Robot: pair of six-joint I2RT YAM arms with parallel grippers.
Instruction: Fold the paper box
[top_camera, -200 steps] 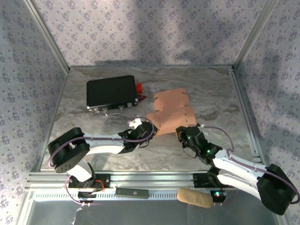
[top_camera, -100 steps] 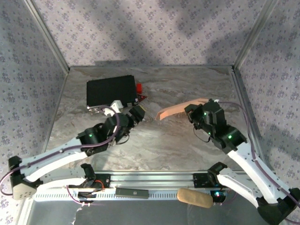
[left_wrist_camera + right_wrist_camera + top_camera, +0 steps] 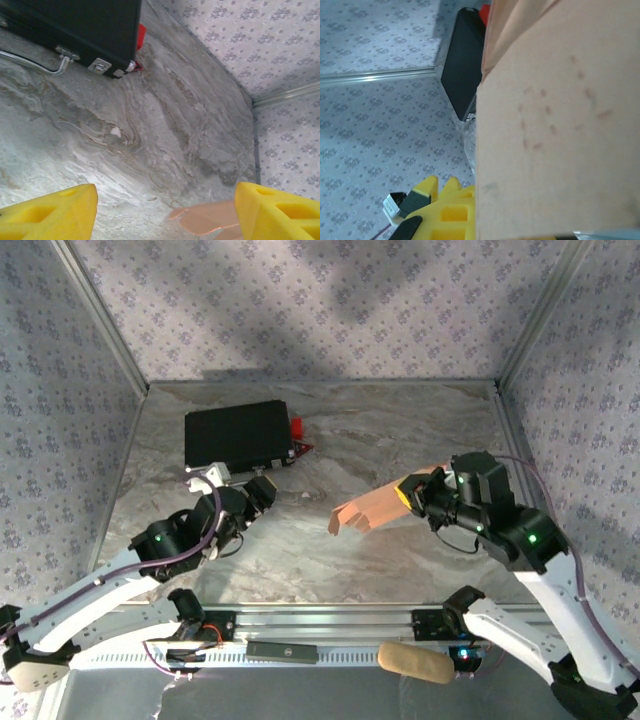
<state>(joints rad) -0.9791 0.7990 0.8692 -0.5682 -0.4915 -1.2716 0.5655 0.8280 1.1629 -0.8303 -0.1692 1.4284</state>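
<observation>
The paper box (image 3: 375,508) is a flat orange sheet. It is off to the right of the black case (image 3: 238,436), and nearer to the arms than the case is. The right end effector (image 3: 412,492) is pinched tight on the sheet's right end. The rest of the sheet sticks out to the left, toward the case, and looks lifted off the bench (image 3: 330,550).

A second ago the sheet was spread out low over the bench, closer to the case, with both end effectors at it. Now it is up in the air and farther from the case.

In the right wrist view the paper box (image 3: 560,125) is very close. One yellow finger (image 3: 445,210) shows beside it, and the black case (image 3: 462,75) is behind.

The left end effector (image 3: 233,482) sits just at the near edge of the case. Its fingers are wide apart with nothing between them. A second ago it was almost closed at the sheet's left edge. It has let go and pulled back toward the case.

The left wrist view shows the left end effector (image 3: 162,215) with a yellow finger (image 3: 47,212) at each side, bare bench between them, and a tip of the paper box (image 3: 210,220) low down. The black case (image 3: 75,25) is at the top, with a small red thing (image 3: 141,35) at its corner.
</observation>
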